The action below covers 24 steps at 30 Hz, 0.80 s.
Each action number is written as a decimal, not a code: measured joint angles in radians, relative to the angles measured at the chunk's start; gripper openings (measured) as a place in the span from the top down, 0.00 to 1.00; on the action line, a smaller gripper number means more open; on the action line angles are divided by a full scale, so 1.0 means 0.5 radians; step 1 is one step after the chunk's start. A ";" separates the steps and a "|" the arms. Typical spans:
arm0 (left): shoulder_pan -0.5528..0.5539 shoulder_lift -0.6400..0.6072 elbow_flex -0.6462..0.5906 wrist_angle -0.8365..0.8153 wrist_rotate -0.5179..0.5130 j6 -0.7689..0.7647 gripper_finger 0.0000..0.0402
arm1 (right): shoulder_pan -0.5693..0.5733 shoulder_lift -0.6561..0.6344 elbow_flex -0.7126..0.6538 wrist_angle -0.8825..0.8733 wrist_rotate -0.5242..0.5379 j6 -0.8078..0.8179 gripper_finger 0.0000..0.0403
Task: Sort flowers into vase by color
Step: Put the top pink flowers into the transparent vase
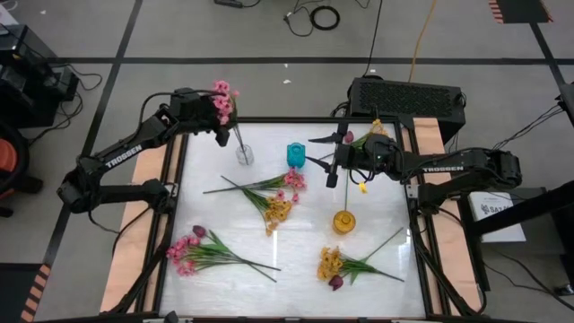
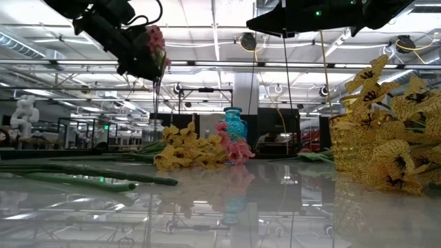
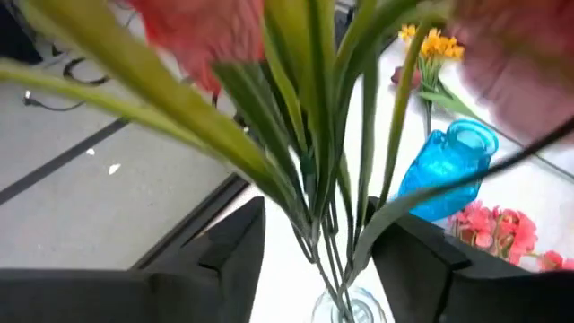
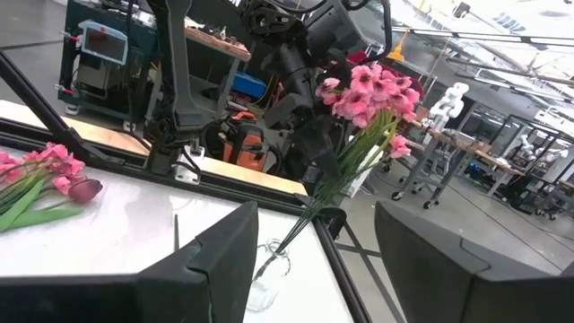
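A pink flower spray point(image 1: 221, 94) stands with its stems in a clear glass vase point(image 1: 244, 154) at the table's far left. My left gripper point(image 1: 224, 126) is open around those stems point(image 3: 323, 224), one finger on each side, above the vase mouth point(image 3: 345, 309). My right gripper point(image 1: 330, 154) hovers open and empty just right of centre, near the blue vase point(image 1: 295, 154). In the right wrist view it faces the pink spray point(image 4: 368, 90). A yellow vase point(image 1: 344, 221) stands nearer, with a thin stem rising from it. Loose sprays lie on the table.
Loose flowers lie flat on the table: a pink and yellow bunch point(image 1: 273, 193) at the centre, a pink bunch point(image 1: 202, 251) near left and a yellow bunch point(image 1: 345, 265) near right. A black box point(image 1: 408, 94) sits beyond the far right corner.
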 joint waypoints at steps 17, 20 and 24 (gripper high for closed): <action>-0.004 -0.027 0.000 -0.143 -0.010 0.054 0.28 | 0.001 0.000 0.000 -0.016 0.000 0.000 0.46; -0.004 -0.089 0.000 -0.148 -0.011 0.086 0.28 | 0.000 0.000 0.000 -0.035 0.001 -0.003 0.46; -0.004 -0.193 0.000 -0.220 -0.012 0.103 0.28 | 0.000 0.000 0.000 -0.041 0.001 -0.006 0.46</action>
